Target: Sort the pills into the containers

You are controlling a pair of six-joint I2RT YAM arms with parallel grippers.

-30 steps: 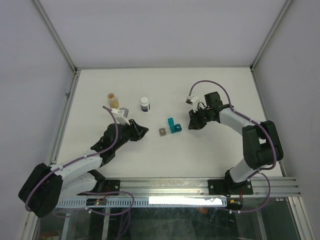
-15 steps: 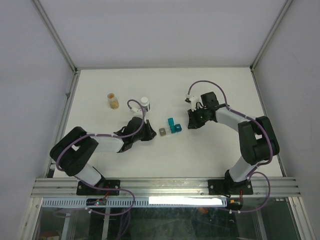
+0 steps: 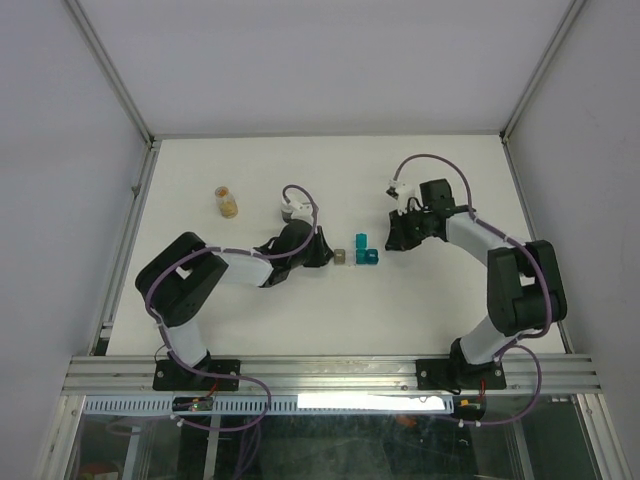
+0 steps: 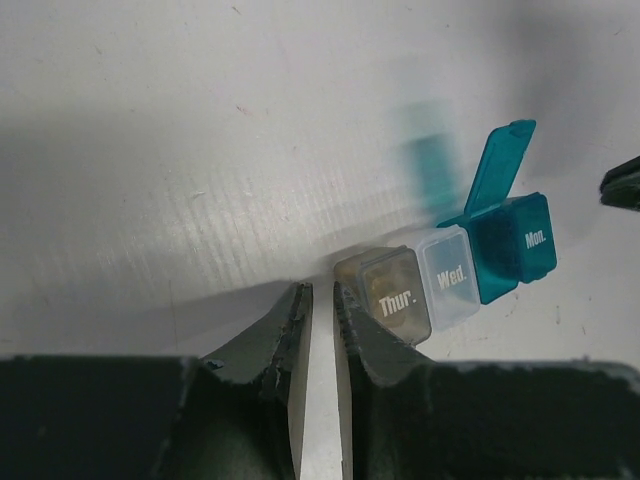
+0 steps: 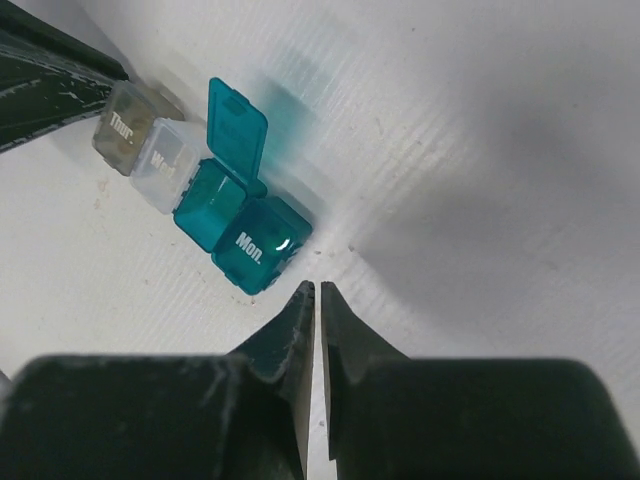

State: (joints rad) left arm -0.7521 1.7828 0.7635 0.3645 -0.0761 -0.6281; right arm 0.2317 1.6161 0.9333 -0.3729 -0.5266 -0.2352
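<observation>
The white table [image 3: 450, 320] carries little. The 2 arms reach toward its middle from either side: the left arm [image 3: 230, 268] lies low across the surface and the right arm [image 3: 480, 240] bends in from the right.

The left gripper [image 4: 320, 300] is pinched to a thin slit with nothing in it. The right gripper [image 5: 318, 298] is squeezed just as narrow and is also empty. Well apart, at far left, stands a small jar [image 3: 227, 201] with orange contents, probably the pills.

The containers [image 3: 356, 255] sit in a row between the 2 claws:
- One teal box [image 5: 262, 243] is marked "Mon." and lies nearest the right claw.
- A clear box [image 4: 450, 275] is marked "Wed."
- The grey box [image 4: 390, 298] is marked "Thur." and lies just beside the left claw's finger, perhaps touching it.

Only 1 lid [image 4: 500, 165] stands open, on the second teal box, between the "Mon." and "Wed." boxes.

Several things could go wrong from here:
- These boxes look very light, so a small push from either shut claw would likely slide, spin or split the row.
- With both claws crowding 1 small target, they could strike each other.
- A passing finger could catch the raised lid and snap it shut.
- Pills this size may slip from the fingers, or bounce out of the single open cell
</observation>
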